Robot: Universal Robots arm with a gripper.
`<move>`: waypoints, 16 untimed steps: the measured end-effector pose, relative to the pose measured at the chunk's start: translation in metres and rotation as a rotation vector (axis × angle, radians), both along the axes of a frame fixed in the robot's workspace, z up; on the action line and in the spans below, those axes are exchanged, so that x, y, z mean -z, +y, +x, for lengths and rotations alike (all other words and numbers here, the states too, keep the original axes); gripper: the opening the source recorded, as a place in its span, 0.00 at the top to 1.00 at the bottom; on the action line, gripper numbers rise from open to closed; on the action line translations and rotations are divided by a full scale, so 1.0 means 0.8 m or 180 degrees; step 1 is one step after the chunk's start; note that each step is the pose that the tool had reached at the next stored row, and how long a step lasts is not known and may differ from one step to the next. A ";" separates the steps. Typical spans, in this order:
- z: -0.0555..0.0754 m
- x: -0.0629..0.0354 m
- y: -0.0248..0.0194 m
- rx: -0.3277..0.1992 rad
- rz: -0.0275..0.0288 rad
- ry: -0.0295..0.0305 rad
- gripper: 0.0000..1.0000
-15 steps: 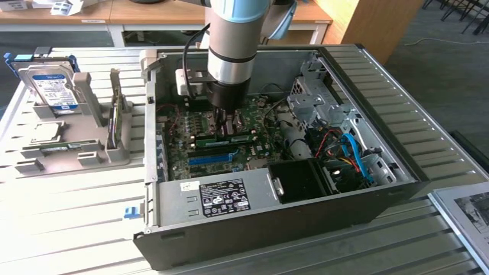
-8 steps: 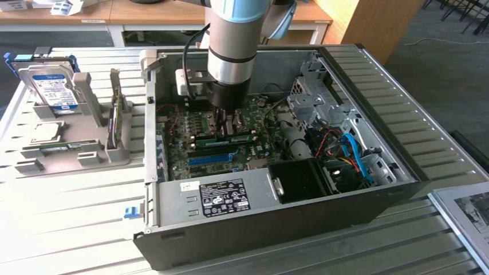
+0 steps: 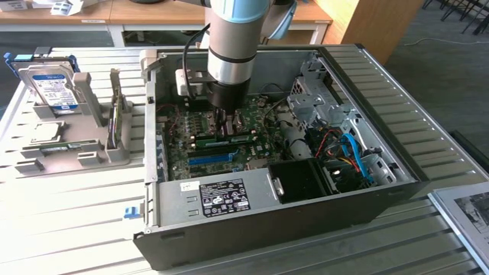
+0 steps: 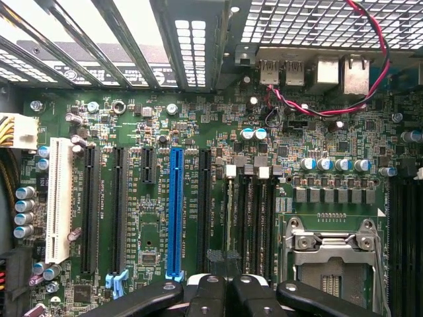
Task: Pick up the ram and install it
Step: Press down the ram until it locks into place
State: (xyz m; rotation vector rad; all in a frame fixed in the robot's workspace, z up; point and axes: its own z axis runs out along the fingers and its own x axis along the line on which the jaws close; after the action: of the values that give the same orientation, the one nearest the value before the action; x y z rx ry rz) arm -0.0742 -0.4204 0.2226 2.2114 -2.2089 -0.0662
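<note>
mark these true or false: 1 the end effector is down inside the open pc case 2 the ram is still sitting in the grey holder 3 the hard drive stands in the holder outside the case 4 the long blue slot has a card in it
1. True. The end effector is down inside the open pc case, over the motherboard.
2. False. The ram lies on the motherboard, right under the end effector.
3. True. The hard drive stands upright in the grey holder, on the exterior view's left of the case.
4. False. The long blue slot is empty.
</note>
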 end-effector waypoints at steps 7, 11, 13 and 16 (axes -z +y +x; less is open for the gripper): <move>0.000 0.000 0.0004 0.0000 0.0000 0.0000 0.90; 0.000 0.000 0.0004 0.0000 0.0000 0.0000 0.90; 0.000 0.000 0.0004 0.0000 0.0000 0.0000 0.90; 0.000 -0.001 0.0007 0.0000 0.0004 -0.0002 0.90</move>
State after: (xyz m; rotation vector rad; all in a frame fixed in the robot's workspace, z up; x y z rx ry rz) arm -0.0741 -0.4198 0.2236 2.2122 -2.2098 -0.0669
